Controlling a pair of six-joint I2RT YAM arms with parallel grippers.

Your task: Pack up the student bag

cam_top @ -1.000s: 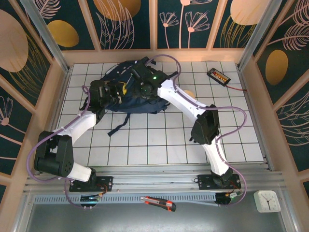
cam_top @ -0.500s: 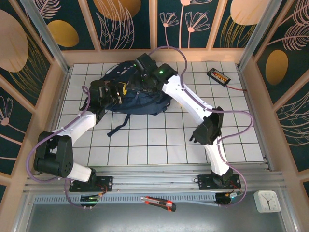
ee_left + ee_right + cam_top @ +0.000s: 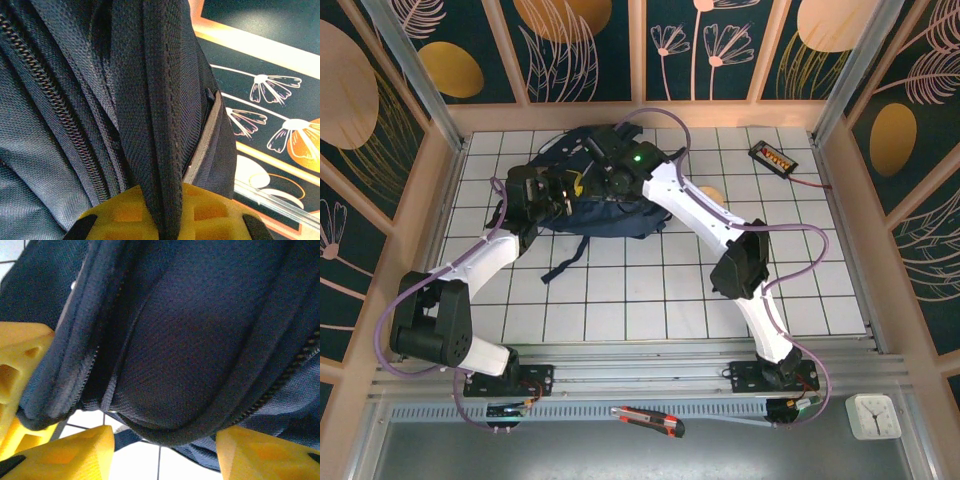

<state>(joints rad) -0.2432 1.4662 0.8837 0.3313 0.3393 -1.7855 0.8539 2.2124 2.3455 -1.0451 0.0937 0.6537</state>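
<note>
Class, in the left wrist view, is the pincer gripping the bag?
Yes, the left pincer pinches a dark fold of the bag.

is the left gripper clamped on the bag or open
Shut on the bag: in the left wrist view the left gripper has a fold of dark fabric pinched between its yellow fingers.

Bench (image 3: 620,290): white grid top. Black box with an orange row (image 3: 773,156) at its far-right corner, red lead attached. Beyond its near edge: red-black cutter (image 3: 648,420), white clock (image 3: 873,415) further right.
</note>
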